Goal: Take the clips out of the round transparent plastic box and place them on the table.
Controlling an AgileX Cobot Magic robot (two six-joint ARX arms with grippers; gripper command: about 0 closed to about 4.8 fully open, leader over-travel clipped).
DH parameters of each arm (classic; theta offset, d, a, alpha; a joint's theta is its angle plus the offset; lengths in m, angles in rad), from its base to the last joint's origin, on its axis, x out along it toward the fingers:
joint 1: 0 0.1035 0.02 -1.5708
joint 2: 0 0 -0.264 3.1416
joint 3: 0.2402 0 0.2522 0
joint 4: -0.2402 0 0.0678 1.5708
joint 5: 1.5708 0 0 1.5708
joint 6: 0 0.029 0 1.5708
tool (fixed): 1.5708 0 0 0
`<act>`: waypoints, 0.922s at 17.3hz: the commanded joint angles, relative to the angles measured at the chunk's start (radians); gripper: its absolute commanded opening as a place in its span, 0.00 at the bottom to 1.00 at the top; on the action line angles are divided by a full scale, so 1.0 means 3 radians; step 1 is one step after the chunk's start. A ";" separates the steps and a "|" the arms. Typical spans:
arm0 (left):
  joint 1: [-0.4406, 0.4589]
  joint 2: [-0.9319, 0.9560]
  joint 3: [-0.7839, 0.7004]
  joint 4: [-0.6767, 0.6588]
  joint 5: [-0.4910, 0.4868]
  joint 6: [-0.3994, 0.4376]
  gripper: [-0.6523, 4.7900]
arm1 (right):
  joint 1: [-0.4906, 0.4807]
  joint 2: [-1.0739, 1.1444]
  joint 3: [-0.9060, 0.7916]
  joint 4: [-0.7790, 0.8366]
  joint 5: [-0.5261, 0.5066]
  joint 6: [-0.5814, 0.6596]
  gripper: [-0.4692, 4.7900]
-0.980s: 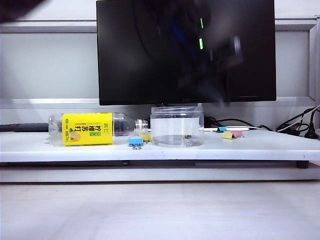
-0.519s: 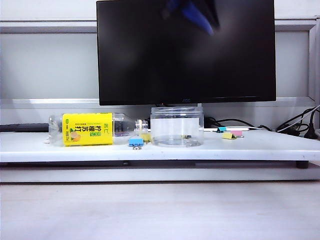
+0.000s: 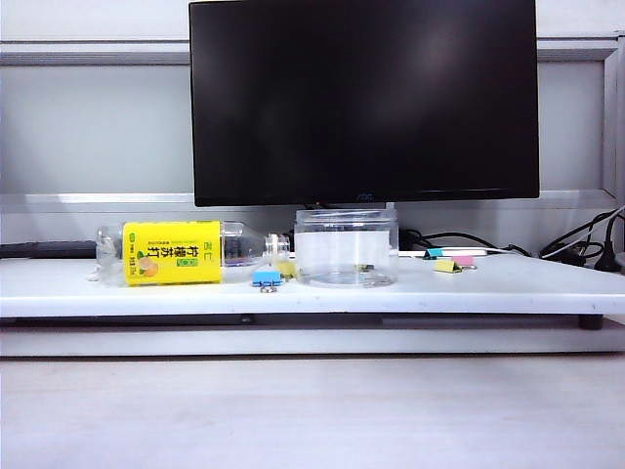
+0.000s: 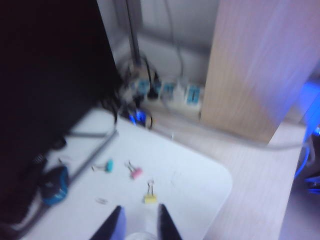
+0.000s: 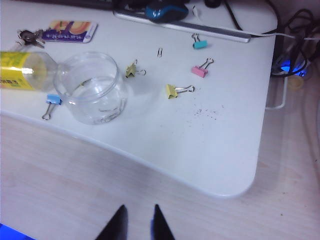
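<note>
Both grippers hang high above the white tabletop [image 5: 210, 150], each with fingers slightly parted and grasping nothing. Ahead of the right gripper [image 5: 138, 220], the clear round box [image 5: 92, 92] stands upright. Yellow, pink and teal clips [image 5: 172, 91] lie scattered beyond the left gripper [image 4: 137, 222], beside the box.

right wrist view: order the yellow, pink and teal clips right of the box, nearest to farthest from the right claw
From the right claw, which hangs off the table's front edge:
1. Yellow clip, nearest the front.
2. Pink clip, further back.
3. Teal clip, farthest, by the monitor base.
</note>
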 commanded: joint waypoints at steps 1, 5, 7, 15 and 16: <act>-0.0004 -0.0229 0.0009 -0.0249 0.0001 0.0014 0.30 | 0.0003 -0.0076 0.0010 0.0056 -0.0005 0.0057 0.22; -0.0017 -0.0568 0.0009 -0.0399 0.0001 -0.0001 0.30 | 0.0004 -0.0170 0.0011 0.0032 -0.0015 0.0061 0.22; -0.0031 -0.0740 0.0009 -0.0415 0.0003 -0.0028 0.30 | 0.0004 -0.0202 0.0011 -0.0013 -0.0017 0.0062 0.22; -0.0028 -0.1871 0.0004 -0.0595 -0.0018 -0.0179 0.30 | 0.0005 -0.0365 0.0010 -0.0123 -0.0107 0.0064 0.22; -0.0025 -0.2041 0.0003 -0.0600 -0.0041 -0.0230 0.30 | 0.0005 -0.0378 0.0010 -0.0121 -0.0128 0.0062 0.22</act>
